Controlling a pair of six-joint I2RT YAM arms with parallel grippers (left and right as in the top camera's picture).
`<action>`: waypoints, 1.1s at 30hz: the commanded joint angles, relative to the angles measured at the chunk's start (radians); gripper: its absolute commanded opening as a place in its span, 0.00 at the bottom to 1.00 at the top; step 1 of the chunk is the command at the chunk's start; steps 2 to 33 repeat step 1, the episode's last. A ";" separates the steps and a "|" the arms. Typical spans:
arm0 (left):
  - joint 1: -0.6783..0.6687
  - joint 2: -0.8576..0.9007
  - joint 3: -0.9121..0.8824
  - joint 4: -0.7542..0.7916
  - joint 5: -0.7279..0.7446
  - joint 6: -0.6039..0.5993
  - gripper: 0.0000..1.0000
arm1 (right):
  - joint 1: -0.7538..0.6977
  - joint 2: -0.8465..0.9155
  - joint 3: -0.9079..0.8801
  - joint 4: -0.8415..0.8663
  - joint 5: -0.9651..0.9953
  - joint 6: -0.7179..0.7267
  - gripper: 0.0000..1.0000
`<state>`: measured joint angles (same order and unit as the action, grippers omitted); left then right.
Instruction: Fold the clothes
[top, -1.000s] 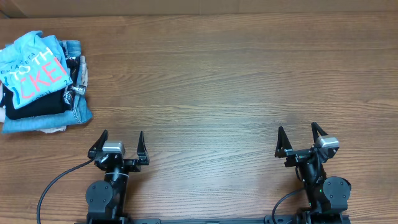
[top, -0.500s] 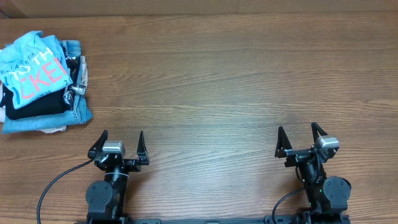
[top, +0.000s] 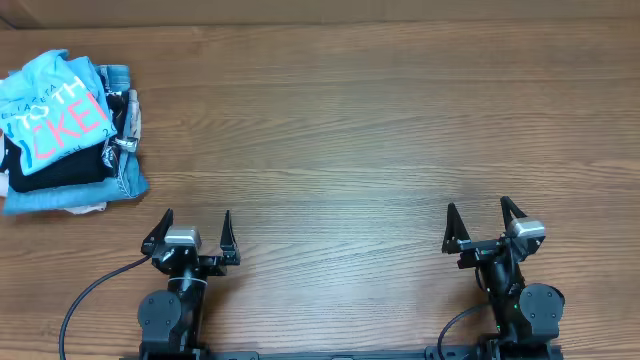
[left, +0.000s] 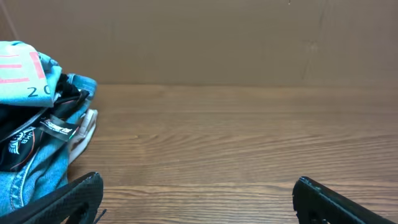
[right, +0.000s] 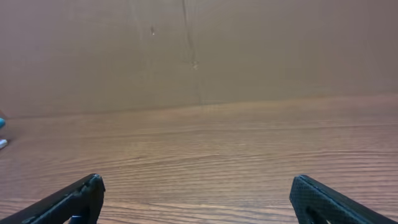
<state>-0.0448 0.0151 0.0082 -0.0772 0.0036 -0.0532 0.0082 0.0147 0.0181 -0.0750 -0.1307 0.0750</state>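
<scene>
Left fingers (top: 228, 235) and right fingers (top: 451, 230) spread apart, unmoved, T-shirt (top: 55, 115) unchanged atop folded garments (top: 65, 172)

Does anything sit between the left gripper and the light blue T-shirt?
Nothing visible does. The left gripper is open over bare table, and the light blue T-shirt lies uncovered on top of the black garment at the far left.

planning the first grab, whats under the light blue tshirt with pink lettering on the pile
The light sky-blue cotton T-shirt lies on a folded black garment, over a denim-blue garment. A pale scrap of cloth peeks out lowest. Their middles are covered.
</scene>
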 joint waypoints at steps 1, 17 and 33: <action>0.007 -0.011 -0.003 0.000 0.015 0.001 1.00 | 0.005 -0.010 -0.010 0.005 -0.002 0.003 1.00; 0.007 -0.011 -0.003 0.000 0.015 0.001 1.00 | 0.005 -0.010 -0.010 0.005 -0.002 0.003 1.00; 0.007 -0.011 -0.003 0.000 0.015 0.001 1.00 | 0.005 -0.010 -0.010 0.005 -0.002 0.003 1.00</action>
